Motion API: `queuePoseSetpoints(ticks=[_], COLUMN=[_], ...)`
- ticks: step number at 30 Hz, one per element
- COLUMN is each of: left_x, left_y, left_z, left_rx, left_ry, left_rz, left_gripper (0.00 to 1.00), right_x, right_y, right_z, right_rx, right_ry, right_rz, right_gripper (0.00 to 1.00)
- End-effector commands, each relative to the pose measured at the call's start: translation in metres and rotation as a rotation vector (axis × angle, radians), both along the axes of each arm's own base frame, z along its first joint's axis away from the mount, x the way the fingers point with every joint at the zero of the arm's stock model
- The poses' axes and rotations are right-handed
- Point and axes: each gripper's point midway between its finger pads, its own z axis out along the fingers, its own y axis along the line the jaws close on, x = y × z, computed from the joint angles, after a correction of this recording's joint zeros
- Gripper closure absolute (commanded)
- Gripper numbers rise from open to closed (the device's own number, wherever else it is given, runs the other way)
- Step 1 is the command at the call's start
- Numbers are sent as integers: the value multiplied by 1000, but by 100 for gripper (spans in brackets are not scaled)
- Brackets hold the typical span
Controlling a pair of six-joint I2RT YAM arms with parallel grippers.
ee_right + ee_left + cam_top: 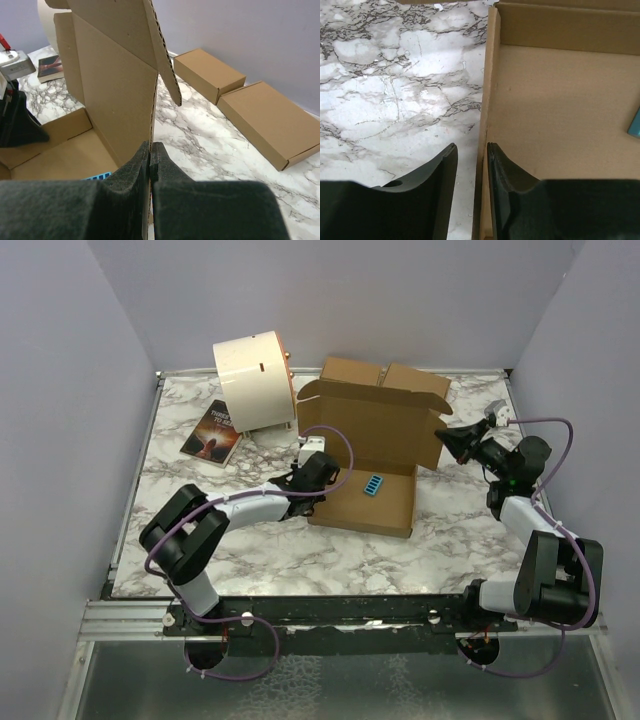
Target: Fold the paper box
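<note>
Well left of the paper box [385,430], a book's [212,432] title blurs.

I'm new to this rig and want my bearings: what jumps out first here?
The paper box sits mid-table, lid standing upright, a small blue item inside. The left gripper straddles its left wall with jaws apart, while the right gripper pinches a right-side flap. A cream drum sits at the back, just left of the box.

High rear view; 2 close wrist views share paper box [385,508].
</note>
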Motion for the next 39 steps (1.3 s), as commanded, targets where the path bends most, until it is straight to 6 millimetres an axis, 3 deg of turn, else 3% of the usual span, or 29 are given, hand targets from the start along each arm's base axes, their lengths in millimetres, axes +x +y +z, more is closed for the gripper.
queuePoseSetpoints(ticks=[1,9,17,19,23,27,29,34,39], left_x=[5,3,-13,-16,-12,-7,-4,15,47], left_y=[-1,-2,-4,4,42,71,73,76,67], left_z=[21,37,82,99,122,136,143,174,190], left_rx=[-14,-55,-266,-339,-467,-506,-540,-702,-705], left_ry=[-49,-86,-227,-289,-435,-549,-554,-619,-644], left_rz=[7,-15,-184,-222,-221,-220,-269,-394,-485], left_gripper=[66,64,53,49,39,14,6,9,16], right_x=[-4,-5,-5,-5,-6,-5,-5,-6,-5], right_y=[2,3,3,3,4,4,4,6,6], right_z=[13,11,9,9,9,7,8,8,7], right_rx=[-30,-34,-35,-35,-35,-32,-33,-29,-26], right_ry=[-78,-82,-77,-78,-77,-74,-75,-74,-70], right_rz=[4,11,18,18,24,29,30,38,42], right_gripper=[99,99,99,99,99,99,99,99,99])
